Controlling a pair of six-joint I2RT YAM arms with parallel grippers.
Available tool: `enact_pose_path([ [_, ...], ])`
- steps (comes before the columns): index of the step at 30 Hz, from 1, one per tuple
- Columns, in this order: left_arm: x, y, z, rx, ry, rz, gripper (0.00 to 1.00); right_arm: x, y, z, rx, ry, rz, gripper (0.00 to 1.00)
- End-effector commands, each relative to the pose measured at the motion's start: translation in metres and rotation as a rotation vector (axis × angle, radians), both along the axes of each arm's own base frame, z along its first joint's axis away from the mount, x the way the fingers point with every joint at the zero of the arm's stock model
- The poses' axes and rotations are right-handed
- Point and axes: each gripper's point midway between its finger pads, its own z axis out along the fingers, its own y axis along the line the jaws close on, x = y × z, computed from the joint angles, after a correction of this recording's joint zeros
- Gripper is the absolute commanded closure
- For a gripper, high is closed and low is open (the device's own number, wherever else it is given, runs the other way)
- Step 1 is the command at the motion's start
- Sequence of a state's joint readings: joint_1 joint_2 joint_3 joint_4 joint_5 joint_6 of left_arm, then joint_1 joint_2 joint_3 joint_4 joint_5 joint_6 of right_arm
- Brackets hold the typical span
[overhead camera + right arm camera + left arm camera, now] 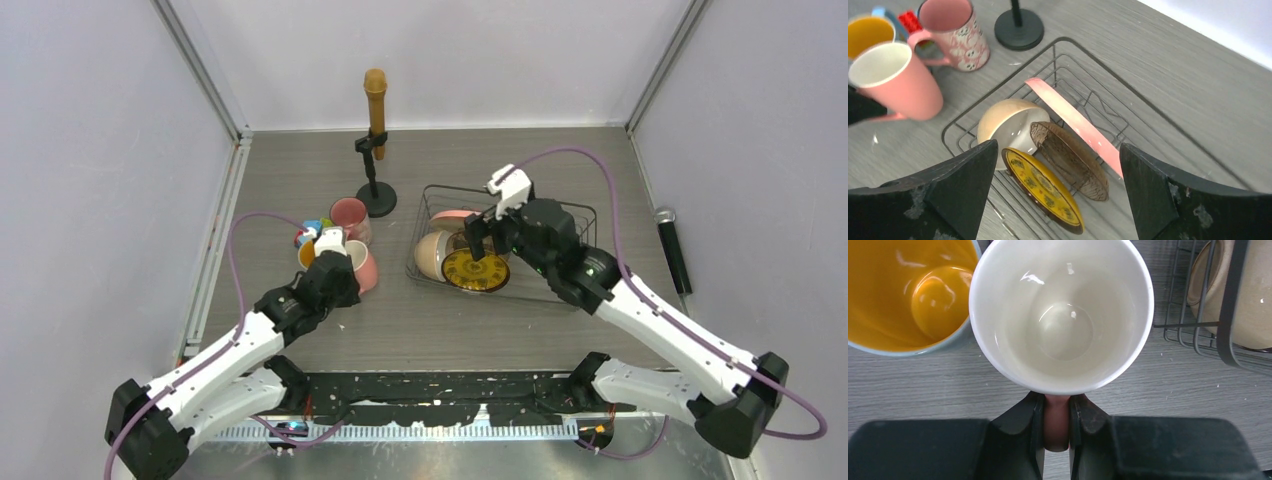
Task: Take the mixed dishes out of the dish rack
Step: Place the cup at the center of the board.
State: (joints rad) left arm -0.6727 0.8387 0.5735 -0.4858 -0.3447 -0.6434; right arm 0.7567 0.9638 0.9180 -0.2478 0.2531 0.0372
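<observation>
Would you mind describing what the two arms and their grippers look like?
The left arm and right arm have white shells, black joints and looping purple cables. The left gripper and right gripper have black fingers; the right's are scuffed with pale specks.

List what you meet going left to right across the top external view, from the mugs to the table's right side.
mug with yellow inside → plain pink mug → cream bowl → small yellow plate → black microphone. The patterned mug, toy blocks and stand overlap these, so they are left out.

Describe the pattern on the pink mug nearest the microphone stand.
White ghost-like faces on the patterned pink mug; clearest in the right wrist view.
</observation>
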Motion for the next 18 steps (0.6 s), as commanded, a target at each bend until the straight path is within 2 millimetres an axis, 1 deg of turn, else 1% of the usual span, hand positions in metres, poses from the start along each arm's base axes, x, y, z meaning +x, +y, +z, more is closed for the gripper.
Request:
enact_pose_path([
  [1,0.028,-0.006,0.025,-0.035,-0.14,0.05,1.0,0.009,0.016,0.006,-0.233,-0.009,0.207,0.02],
  [2,0.028,-0.007,0.023,-0.028,-0.136,0.048,1.0,0.003,0.021,-0.001,-0.236,0.038,0.273,0.03],
  [3,0.028,-0.008,0.021,-0.019,-0.135,0.044,1.0,0.011,0.02,0.001,-0.244,0.059,0.29,0.04],
  [4,0.029,-0.008,0.02,-0.011,-0.133,0.044,1.0,-0.001,0.025,-0.006,-0.238,0.119,0.381,0.06],
  [5,0.029,-0.008,0.017,-0.003,-0.13,0.045,1.0,0.005,0.022,-0.004,-0.246,0.13,0.405,0.07],
  [6,0.029,-0.007,0.015,0.003,-0.129,0.047,1.0,-0.004,0.023,-0.01,-0.244,0.174,0.461,0.08],
  [7,0.03,-0.007,0.014,0.008,-0.128,0.049,1.0,0.002,0.019,-0.009,-0.256,0.176,0.466,0.08],
  [8,0.03,-0.007,0.011,0.014,-0.126,0.05,1.0,0.001,0.015,-0.015,-0.262,0.212,0.483,0.09],
  [9,0.029,-0.007,0.009,0.017,-0.124,0.052,1.0,-0.002,0.011,-0.018,-0.291,0.217,0.509,0.08],
  [13,0.027,-0.007,0.001,0.016,-0.115,0.056,1.0,-0.006,0.005,-0.031,-0.356,0.237,0.601,0.08],
  [16,0.026,-0.005,-0.005,0.026,-0.108,0.074,1.0,0.004,0.0,-0.039,-0.395,0.244,0.586,0.08],
  [18,0.024,-0.004,-0.01,0.031,-0.1,0.078,1.0,0.014,-0.004,-0.04,-0.395,0.251,0.566,0.09],
])
